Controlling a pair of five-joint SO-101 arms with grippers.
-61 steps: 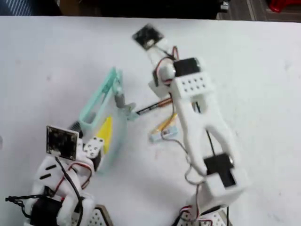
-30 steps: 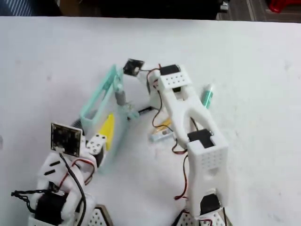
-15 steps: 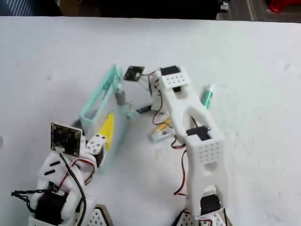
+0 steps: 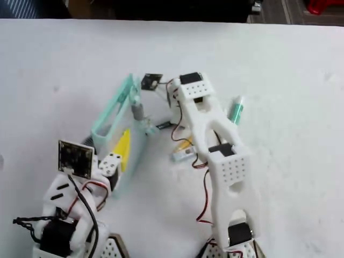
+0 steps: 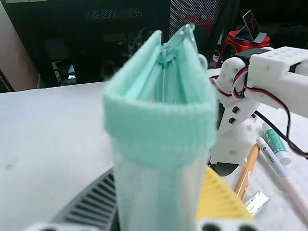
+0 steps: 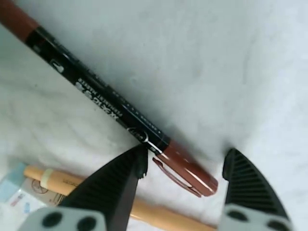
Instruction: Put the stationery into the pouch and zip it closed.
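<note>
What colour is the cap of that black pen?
Reddish brown; the pen cap shows best in the right wrist view.

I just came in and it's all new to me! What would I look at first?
First, the mint-green pouch, held upright in the left arm's jaws with its mouth open. Then the brown pen lying on the white table close by, with the right arm's jaws open on either side of its cap.
</note>
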